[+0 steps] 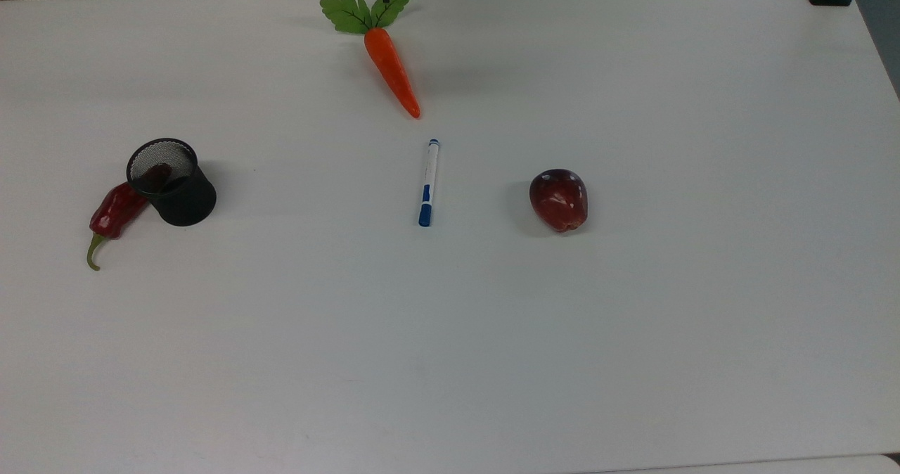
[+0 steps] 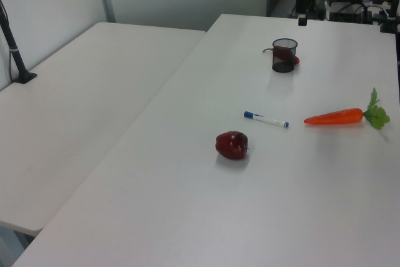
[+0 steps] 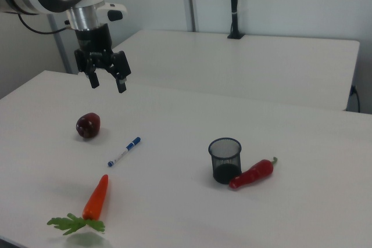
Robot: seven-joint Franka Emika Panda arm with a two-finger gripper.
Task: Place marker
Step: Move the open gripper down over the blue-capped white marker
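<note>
Between the carrot [image 1: 392, 70] and the apple [image 1: 559, 200], I'm seeing the marker [image 1: 428, 182] lying flat on the surface [image 1: 633, 319]; my pincer [image 3: 107, 81] is hanging open above, holding nothing.

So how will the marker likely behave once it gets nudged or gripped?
The marker is slim and round, lying flat on the bare table, so a sideways nudge would probably roll it. It looks stiff and light, likely easy to lift. The open hand may slip on its smooth barrel.
</note>
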